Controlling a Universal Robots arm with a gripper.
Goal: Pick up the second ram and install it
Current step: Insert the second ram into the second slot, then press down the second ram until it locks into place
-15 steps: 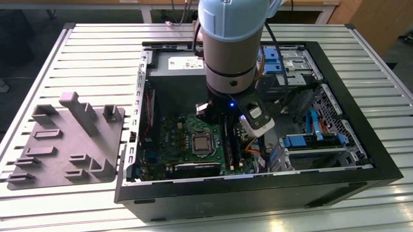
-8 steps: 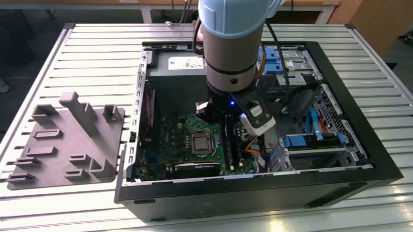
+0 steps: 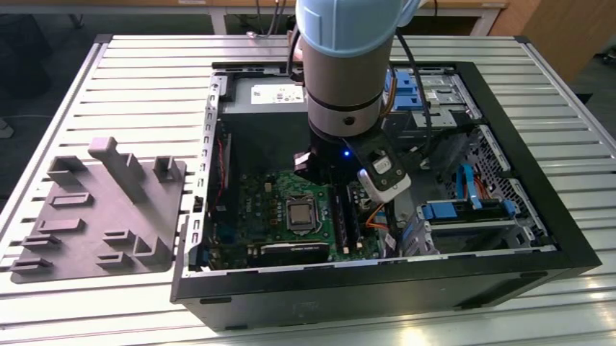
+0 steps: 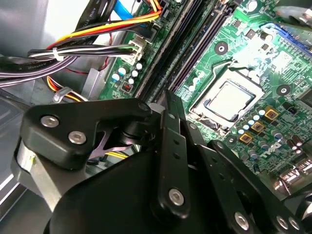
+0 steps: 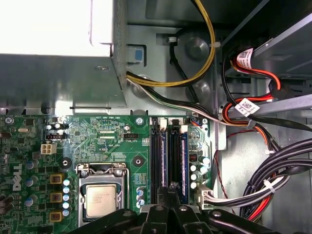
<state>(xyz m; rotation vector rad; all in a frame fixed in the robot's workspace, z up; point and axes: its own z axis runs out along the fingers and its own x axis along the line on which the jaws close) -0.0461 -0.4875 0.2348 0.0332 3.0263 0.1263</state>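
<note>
My gripper (image 5: pixel 170 187) hangs low inside the open computer case (image 3: pixel 539 238), over the black memory sockets (image 5: pixel 157 156) beside the processor (image 5: pixel 101 201). The second ram (image 5: pixel 173 156), a thin dark stick, stands edge-up in line with the middle socket. It runs out from between my fingertips. In the second wrist view the ram (image 4: pixel 171 53) is a dark band ending at my gripper (image 4: pixel 168 97). The fingers are shut on its upper edge, near the middle of its length. How deep it sits in the socket is hidden.
Bundles of black, red, orange and yellow cables (image 5: pixel 273 185) lie close beside the sockets. The power supply (image 5: pixel 53 53) and drive bays (image 3: pixel 462 209) crowd the case. At the exterior view's left, a gray fixture (image 3: pixel 97 216) rests on the slatted table (image 3: pixel 144 72).
</note>
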